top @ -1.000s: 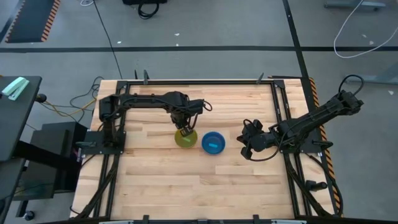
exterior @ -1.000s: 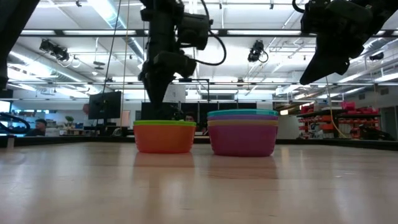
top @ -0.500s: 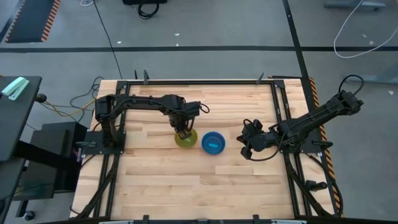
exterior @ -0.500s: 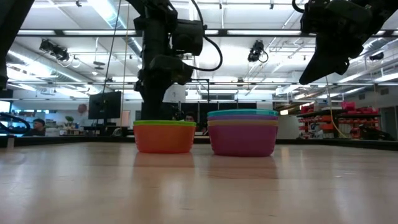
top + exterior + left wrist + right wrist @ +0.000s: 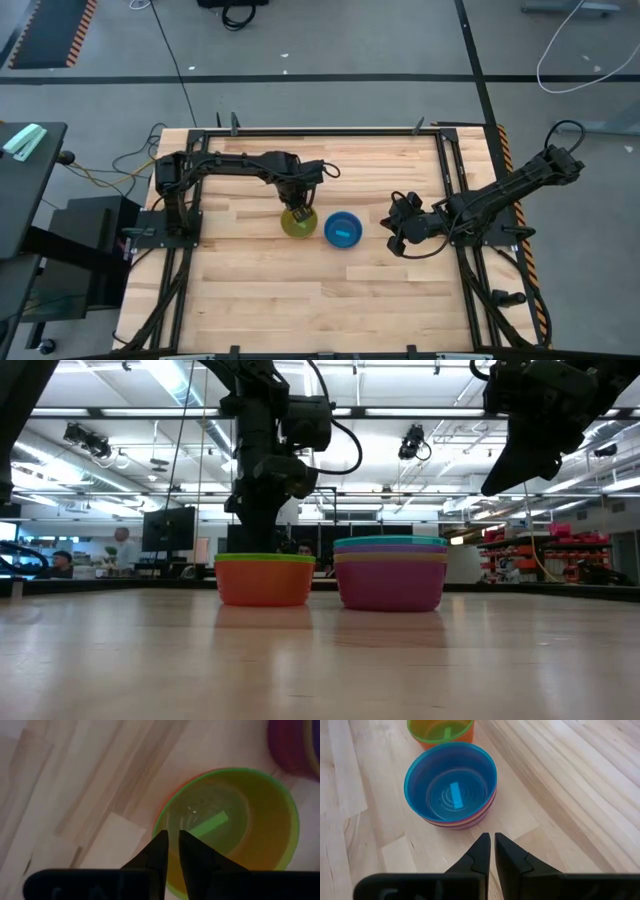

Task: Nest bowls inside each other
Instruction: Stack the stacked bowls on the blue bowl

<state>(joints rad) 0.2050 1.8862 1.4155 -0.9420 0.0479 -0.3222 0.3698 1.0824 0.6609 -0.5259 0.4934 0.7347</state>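
Two stacks of bowls stand on the table. The left stack [image 5: 298, 222] [image 5: 265, 580] has an orange bowl at the bottom, then a green one. The right stack [image 5: 342, 229] [image 5: 391, 572] is pink-red below, then purple, with blue [image 5: 451, 790] on top. My left gripper [image 5: 297, 207] [image 5: 170, 840] is shut and hangs low over the far-left part of the left stack's rim. My right gripper [image 5: 392, 232] [image 5: 492, 842] is shut and waits in the air to the right of the blue-topped stack. My left gripper points down at the rim of the left stack [image 5: 162, 820], fingers together. I cannot tell whether the fingertips touch the bowl or hover just above it; in the low view the orange bowl's wall hides them.
Bare wood lies on the near side of both stacks [image 5: 320, 290]. Black frame rails [image 5: 445, 180] run along the table's left, right and far edges. The two stacks stand close together with a small gap between them. A person stands in the room far behind the table [image 5: 122, 545].
My left gripper has come down a little, staying low over the left stack. Both stacks have stayed where they were.
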